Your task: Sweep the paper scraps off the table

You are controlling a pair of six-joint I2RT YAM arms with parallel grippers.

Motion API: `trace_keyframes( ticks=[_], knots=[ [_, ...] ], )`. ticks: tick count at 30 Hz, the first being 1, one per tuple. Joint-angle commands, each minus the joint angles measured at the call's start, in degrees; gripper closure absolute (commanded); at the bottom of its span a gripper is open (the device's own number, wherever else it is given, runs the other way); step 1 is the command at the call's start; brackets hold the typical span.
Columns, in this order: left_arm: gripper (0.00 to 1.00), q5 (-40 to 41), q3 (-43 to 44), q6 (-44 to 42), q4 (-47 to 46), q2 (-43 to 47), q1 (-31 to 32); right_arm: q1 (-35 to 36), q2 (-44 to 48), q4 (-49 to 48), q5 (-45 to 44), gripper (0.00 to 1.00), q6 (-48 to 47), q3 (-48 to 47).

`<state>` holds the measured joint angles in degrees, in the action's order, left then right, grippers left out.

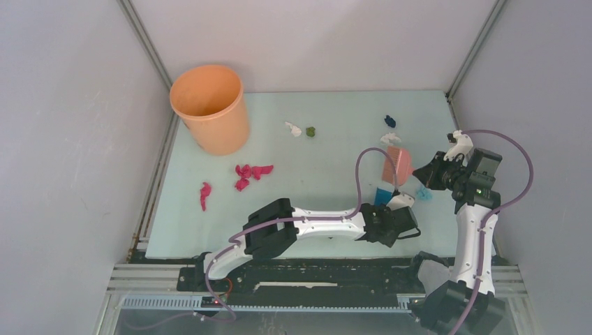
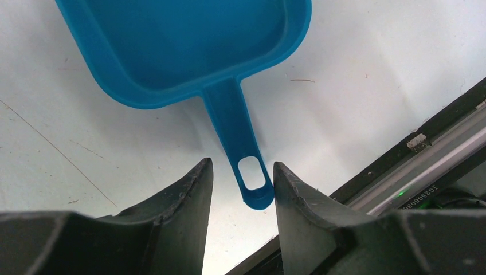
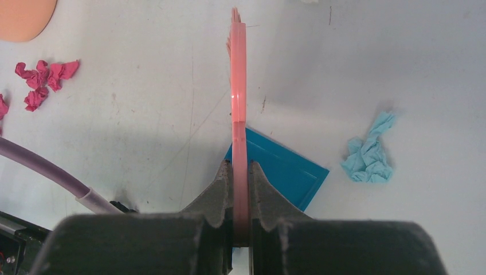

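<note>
Paper scraps lie on the pale table (image 1: 328,178): magenta ones (image 1: 251,172) at the left, a white one (image 1: 293,129) and an olive one (image 1: 311,131) further back, a dark blue one (image 1: 389,121) and a light blue one (image 3: 368,157) on the right. My right gripper (image 3: 239,164) is shut on the pink brush (image 3: 238,86), held on edge above the blue dustpan (image 3: 286,172). My left gripper (image 2: 242,164) is open. The end of the dustpan's handle (image 2: 235,126) lies between its fingertips, against the right finger (image 2: 286,189).
An orange bucket (image 1: 209,108) stands at the back left of the table. Grey walls close in the left, back and right sides. A black rail (image 2: 401,166) runs along the near edge, close to the left gripper. A purple cable (image 1: 366,167) arches over the middle.
</note>
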<state>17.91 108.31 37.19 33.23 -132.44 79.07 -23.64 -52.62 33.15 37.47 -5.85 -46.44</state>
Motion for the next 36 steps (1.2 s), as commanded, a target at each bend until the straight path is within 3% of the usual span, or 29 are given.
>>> trace_keyframes(
  ticks=[1, 7, 16, 23, 28, 36],
  knots=[
    [0.52, 2.05, 2.20, -0.05, -0.28, -0.41, 0.35, -0.26, 0.18, -2.43, 0.11, 1.00, 0.05, -0.23],
    [0.72, 3.22, 2.53, -1.86, -1.35, -1.05, 0.33, -0.27, 1.13, -2.20, -0.82, 1.00, -0.19, -0.23],
    [0.82, 6.48, -3.32, -4.56, -3.04, 4.86, 0.30, -0.27, 1.47, -2.73, -1.04, 1.00, -0.20, -0.25],
    [0.99, 5.40, -8.12, -11.17, 5.14, 13.89, 0.36, -1.54, 9.11, -5.68, -4.91, 1.00, 1.19, -0.04],
    [1.00, 7.52, -18.19, -11.82, 5.27, 24.61, -0.02, -1.67, 12.26, -6.86, -4.03, 1.00, 2.32, 0.38],
    [1.00, 6.64, -29.95, -10.11, 9.93, 37.74, -2.45, -1.85, 9.92, -3.97, -0.88, 1.00, -0.57, -2.44]
  ],
)
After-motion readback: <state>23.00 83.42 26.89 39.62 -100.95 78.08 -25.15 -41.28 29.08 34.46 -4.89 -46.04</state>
